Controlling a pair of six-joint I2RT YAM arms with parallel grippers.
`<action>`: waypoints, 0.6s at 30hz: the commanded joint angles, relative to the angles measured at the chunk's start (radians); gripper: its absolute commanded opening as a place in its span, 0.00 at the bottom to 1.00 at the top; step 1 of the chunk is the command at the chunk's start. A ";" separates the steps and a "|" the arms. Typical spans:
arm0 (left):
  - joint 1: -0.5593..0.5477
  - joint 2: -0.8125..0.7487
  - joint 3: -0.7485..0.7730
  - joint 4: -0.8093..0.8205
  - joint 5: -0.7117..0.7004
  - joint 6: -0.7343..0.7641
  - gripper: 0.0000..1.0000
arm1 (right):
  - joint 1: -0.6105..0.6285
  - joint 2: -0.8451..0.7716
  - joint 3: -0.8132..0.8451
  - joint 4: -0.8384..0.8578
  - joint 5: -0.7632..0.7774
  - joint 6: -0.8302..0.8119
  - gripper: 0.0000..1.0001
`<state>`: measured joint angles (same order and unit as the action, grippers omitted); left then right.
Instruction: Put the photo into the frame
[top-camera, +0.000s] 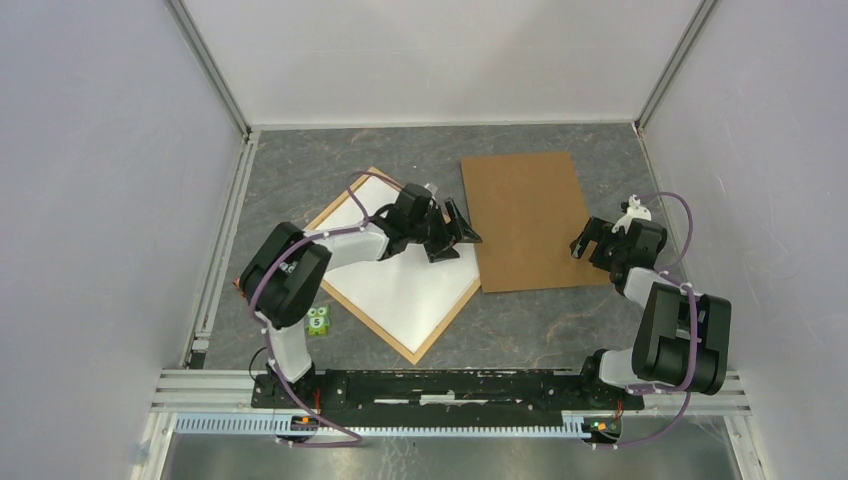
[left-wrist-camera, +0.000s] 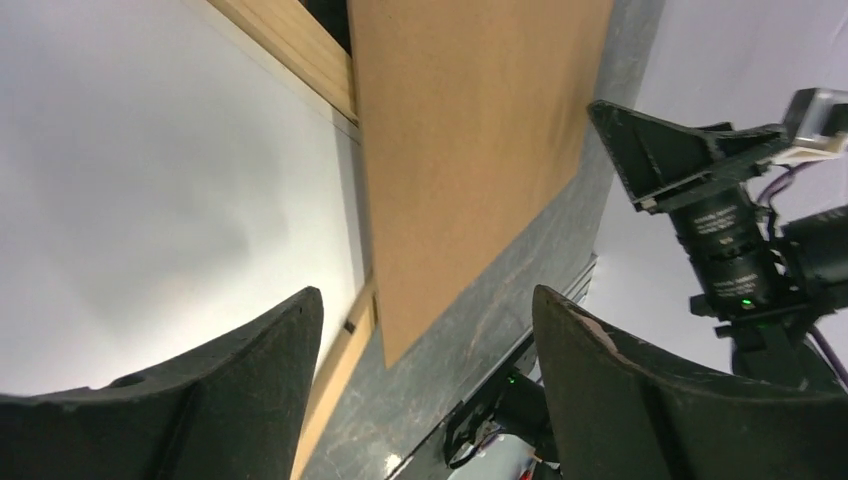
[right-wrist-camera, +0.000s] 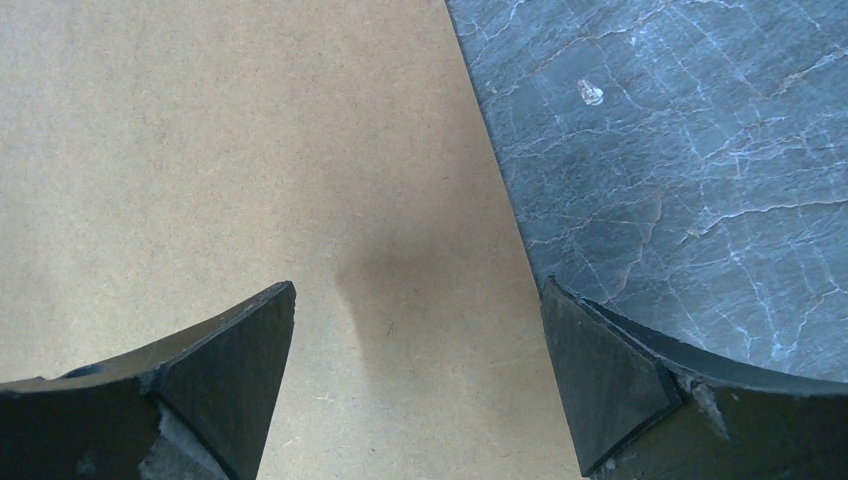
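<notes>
Left tool (left-wrist-camera: 428, 295), released, hangs over photo (left-wrist-camera: 150, 170) and frame (left-wrist-camera: 300, 45) strip. Right tool (right-wrist-camera: 418, 290), released, straddles the backing board (right-wrist-camera: 250, 150) edge, desk (right-wrist-camera: 680, 150) beneath one finger.

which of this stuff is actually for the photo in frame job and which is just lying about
For the job:
- photo, white back up, lying inside the frame
- left fingers, open above it

Lying about:
- brown backing board beside the frame, with the open right fingers over its edge
- small green cube marked 5, by the left arm
</notes>
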<state>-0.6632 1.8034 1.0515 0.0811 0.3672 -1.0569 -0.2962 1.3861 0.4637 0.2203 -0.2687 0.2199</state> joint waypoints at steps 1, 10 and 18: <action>-0.016 0.122 0.071 0.103 0.068 -0.061 0.80 | 0.015 0.050 -0.026 -0.175 -0.037 0.029 0.98; -0.022 0.238 0.104 0.186 0.096 -0.118 0.70 | 0.014 0.050 -0.024 -0.168 -0.048 0.032 0.98; -0.029 0.304 0.118 0.312 0.145 -0.214 0.51 | 0.021 0.053 -0.023 -0.165 -0.054 0.035 0.98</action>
<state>-0.6830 2.0777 1.1343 0.2977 0.4767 -1.1938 -0.2958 1.3907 0.4679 0.2211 -0.2726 0.2203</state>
